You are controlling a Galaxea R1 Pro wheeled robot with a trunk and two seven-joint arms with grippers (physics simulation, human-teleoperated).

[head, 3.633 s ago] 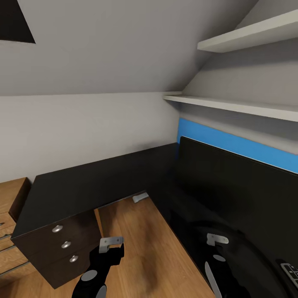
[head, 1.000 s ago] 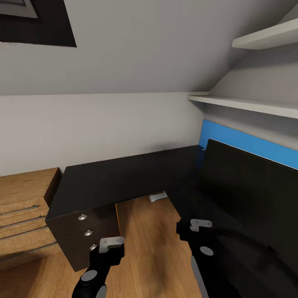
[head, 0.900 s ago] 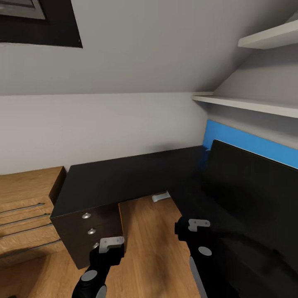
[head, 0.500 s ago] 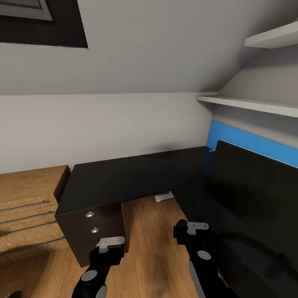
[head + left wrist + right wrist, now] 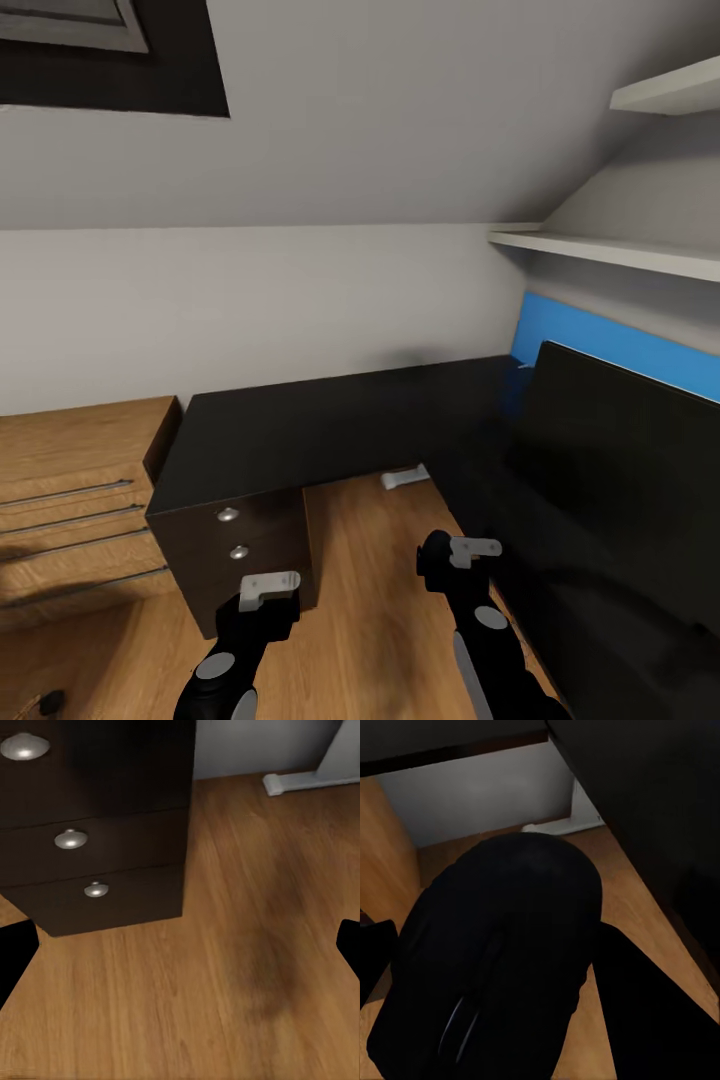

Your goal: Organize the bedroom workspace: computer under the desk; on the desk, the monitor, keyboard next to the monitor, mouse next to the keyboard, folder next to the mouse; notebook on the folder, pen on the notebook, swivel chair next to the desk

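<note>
In the head view, the left hand (image 5: 268,590) is seen low over the wooden floor (image 5: 370,610), just in front of the dark drawer unit (image 5: 240,545) that carries one end of the bench (image 5: 330,425). The right hand (image 5: 465,550) is held over the floor too, just beside the inner edge of the bench's other wing. On that wing, further out to the right of this hand, the monitor (image 5: 620,470) stands upright. The right hand is plainly the nearer of the two to the monitor's wing; the bench top lies to its right and ahead of it.

In the left wrist view, the two fingers (image 5: 13,952) are seen far apart with nothing between them, so this hand is spread wide and empty. The drawer unit's silver knobs (image 5: 71,838) lie ahead of it.

In the right wrist view, the mouse (image 5: 502,945), black and rounded, is gripped between the fingers (image 5: 645,1020), its long axis running roughly along them and away from the camera. The bench edge (image 5: 645,787) is seen beyond and to one side of it. It is judged that the mouse must be carried up and across to the right, onto the bench top by the monitor.
</note>
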